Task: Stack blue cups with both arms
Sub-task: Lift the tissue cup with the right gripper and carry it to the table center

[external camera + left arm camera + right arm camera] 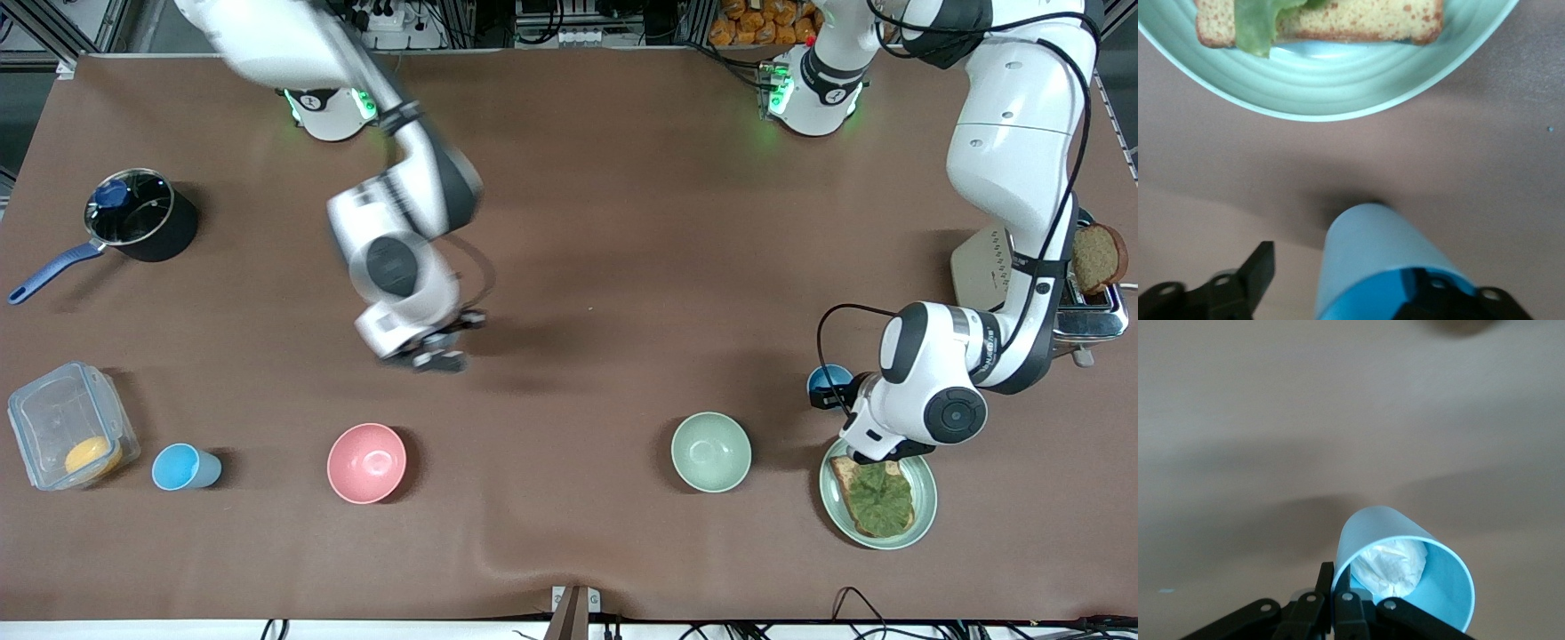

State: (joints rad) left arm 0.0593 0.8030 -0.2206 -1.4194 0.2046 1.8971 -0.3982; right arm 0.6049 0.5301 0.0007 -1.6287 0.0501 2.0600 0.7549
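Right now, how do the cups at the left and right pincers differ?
The right pincer is shut on its blue cup by the rim, holding it over the table. The left pincer is open around the other blue cup, which stands beside the plate. The held cup shows a white patch inside; none shows in the other. Both are small and tapered.

You see a matt brown worktop (pixel 578 222) covering with slight wrinkles. The blue cups (pixel 1405 567) look like smooth plastic with a soft sheen, one holding crumpled white paper (pixel 1395 568). The pink bowl (pixel 366 462) and pale green plate (pixel 1338 93) appear glossy and glazed, and the storage box (pixel 62 427) is clear plastic.
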